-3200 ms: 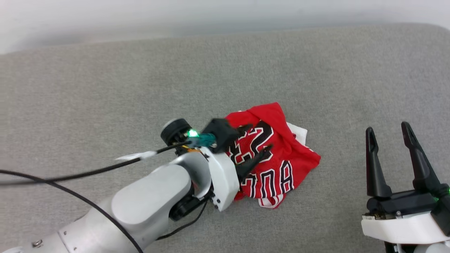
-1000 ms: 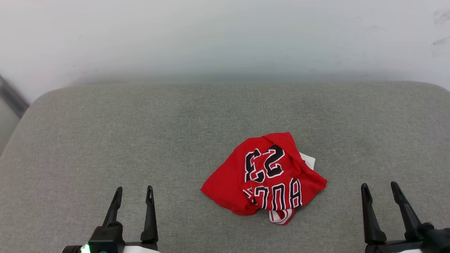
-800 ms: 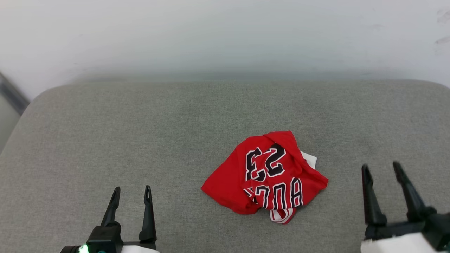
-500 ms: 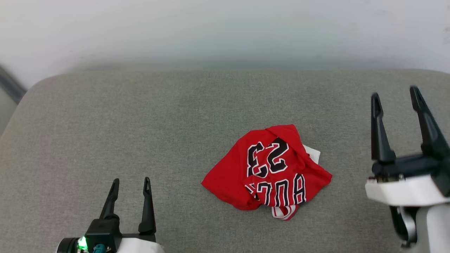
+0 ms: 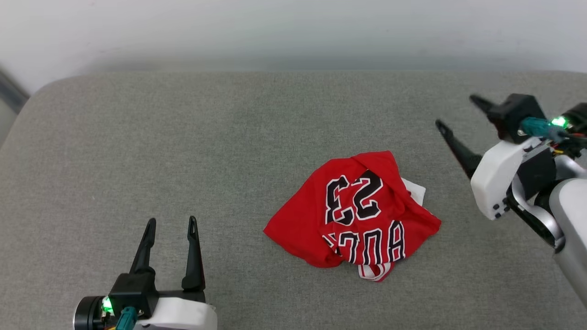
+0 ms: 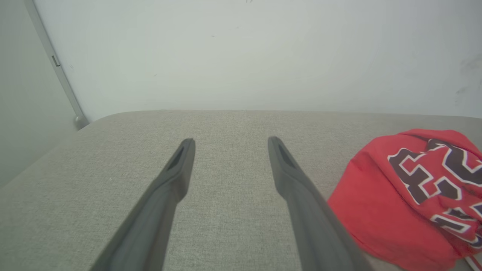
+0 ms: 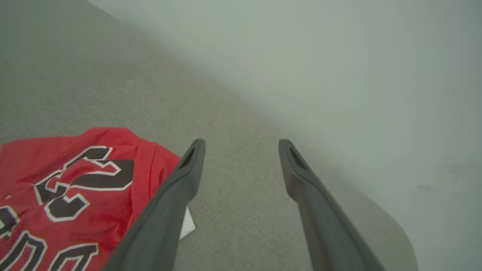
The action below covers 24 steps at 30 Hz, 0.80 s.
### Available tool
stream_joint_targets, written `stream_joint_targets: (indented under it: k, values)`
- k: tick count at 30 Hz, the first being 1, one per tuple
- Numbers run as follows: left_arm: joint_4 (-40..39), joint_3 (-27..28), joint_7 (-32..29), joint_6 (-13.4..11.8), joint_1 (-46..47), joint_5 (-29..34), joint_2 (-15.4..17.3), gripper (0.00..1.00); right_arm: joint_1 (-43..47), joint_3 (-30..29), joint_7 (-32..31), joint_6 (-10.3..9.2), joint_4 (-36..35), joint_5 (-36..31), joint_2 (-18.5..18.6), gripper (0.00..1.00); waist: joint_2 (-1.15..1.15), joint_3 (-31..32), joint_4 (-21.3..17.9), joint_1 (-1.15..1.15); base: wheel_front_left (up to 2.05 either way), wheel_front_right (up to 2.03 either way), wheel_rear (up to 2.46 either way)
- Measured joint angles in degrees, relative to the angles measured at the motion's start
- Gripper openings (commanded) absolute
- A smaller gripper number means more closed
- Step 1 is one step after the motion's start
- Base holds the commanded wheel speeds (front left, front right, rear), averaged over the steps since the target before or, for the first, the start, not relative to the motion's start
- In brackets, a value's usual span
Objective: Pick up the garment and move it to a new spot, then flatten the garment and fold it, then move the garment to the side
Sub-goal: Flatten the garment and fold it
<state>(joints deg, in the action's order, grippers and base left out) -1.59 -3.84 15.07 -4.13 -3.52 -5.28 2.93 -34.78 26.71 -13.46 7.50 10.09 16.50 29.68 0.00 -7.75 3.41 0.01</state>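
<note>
1. Left tool (image 5: 171, 220), 7 o'clock in the head view: two long, skinny black fingers tapering to points, black block base, white casing (image 5: 183, 318) underneath.
2. Green light (image 5: 106, 305) and a teal plug (image 5: 126, 317) at its back end.
3. Right tool (image 5: 457, 110), 3 o'clock: same black fingers, chunky white shell (image 5: 493, 176) with small dark screw holes, then a silver-grey forearm (image 5: 571, 215).

Right gripper (image 5: 455, 110) now turned, fingers (image 5: 458, 149) leftward.

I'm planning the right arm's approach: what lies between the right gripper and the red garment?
Only bare grey cushion lies between the open right gripper and the garment, with no object in that stretch; the head view shows it.
</note>
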Motion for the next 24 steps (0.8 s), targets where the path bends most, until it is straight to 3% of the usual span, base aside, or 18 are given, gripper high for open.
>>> stream_joint_targets:
  k: [6,11,18,24]
  values:
    - [-0.3,-0.6,0.0,-0.5,2.0,-0.5,0.0,1.00,-4.9,12.6,-18.9,0.01,1.1,17.0,8.1,1.00,0.00,-2.6,0.7,0.00,0.00,0.00,0.00]
    - [-0.5,-1.4,0.0,-0.8,4.0,-1.1,0.0,1.00,-8.8,17.6,-26.8,0.00,3.4,25.2,10.4,1.00,0.00,-5.7,1.8,0.00,0.00,0.00,0.00]
    - [-0.3,-2.4,0.0,-1.2,7.1,-2.1,0.0,1.00,-11.1,25.9,-30.5,0.00,7.0,28.4,8.5,1.00,0.00,-10.4,3.7,0.00,0.00,0.00,0.00]
    - [0.2,-2.5,0.0,-1.5,7.8,-2.5,0.0,1.00,-11.9,30.1,-28.8,-0.18,9.0,30.7,8.5,1.00,0.00,-11.8,5.3,0.00,0.00,0.00,0.00]
